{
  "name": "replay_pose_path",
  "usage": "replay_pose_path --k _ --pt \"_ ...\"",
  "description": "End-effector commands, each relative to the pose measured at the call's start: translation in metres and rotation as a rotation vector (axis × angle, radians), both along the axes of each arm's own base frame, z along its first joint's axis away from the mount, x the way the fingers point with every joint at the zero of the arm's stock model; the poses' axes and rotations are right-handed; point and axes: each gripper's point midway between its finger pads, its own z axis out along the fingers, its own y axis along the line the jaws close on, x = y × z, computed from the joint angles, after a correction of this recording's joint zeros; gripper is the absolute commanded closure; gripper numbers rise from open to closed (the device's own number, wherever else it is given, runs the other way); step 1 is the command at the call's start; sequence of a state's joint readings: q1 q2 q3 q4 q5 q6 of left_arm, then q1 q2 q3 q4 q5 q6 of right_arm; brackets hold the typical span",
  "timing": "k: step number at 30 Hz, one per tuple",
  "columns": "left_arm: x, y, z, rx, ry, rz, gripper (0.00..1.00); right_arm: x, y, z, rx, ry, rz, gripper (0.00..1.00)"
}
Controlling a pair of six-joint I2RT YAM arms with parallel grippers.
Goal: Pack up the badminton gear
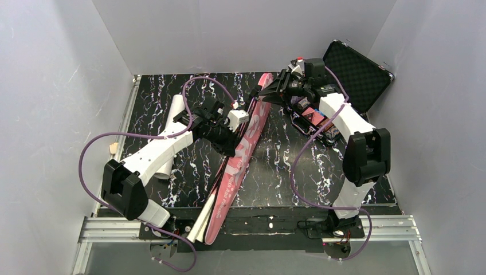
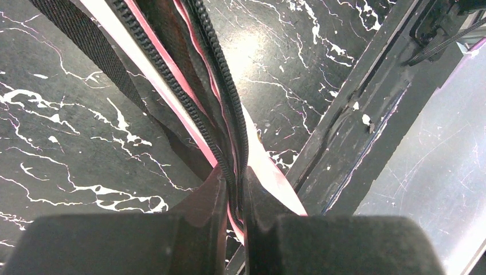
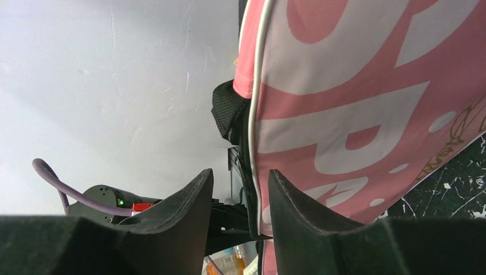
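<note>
The long pink "SPORT" bag [image 1: 238, 154] lies diagonally across the black marble table, from the far middle to the near edge. White racket handles [image 1: 200, 226] stick out of its near end. My left gripper [image 1: 232, 143] is shut on the bag's black zipper edge [image 2: 172, 74] at mid-length; the jaws [image 2: 234, 195] pinch the zipper and pink fabric [image 2: 269, 166]. My right gripper [image 1: 268, 94] is at the bag's far end, open, with the bag's piped edge [image 3: 255, 143] between the fingers [image 3: 240, 195]. The white tube [image 1: 173, 114] lies under my left arm. No shuttlecocks show.
An open black foam-lined case [image 1: 355, 71] stands at the back right, with coloured chips [image 1: 312, 117] under my right arm. The bag's black strap [image 2: 86, 34] runs beside the zipper. A small pale object [image 1: 113, 148] lies at the table's left edge. White walls enclose three sides.
</note>
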State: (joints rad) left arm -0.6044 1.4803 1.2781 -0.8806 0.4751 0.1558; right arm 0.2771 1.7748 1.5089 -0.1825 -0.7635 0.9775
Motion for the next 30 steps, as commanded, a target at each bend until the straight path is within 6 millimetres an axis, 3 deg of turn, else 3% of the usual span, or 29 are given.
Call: replay_pose_path --k 1,21,30 --pt "-0.002 -0.009 0.038 -0.093 -0.082 -0.045 1.0 0.001 0.007 0.008 0.039 -0.028 0.053 0.52" --pt "-0.001 -0.01 0.04 -0.087 -0.098 -0.051 1.0 -0.005 0.02 0.001 0.047 -0.011 0.074 0.69" --pt "-0.001 -0.009 0.038 -0.079 -0.101 -0.049 1.0 -0.008 0.02 -0.003 0.044 0.003 0.076 0.84"
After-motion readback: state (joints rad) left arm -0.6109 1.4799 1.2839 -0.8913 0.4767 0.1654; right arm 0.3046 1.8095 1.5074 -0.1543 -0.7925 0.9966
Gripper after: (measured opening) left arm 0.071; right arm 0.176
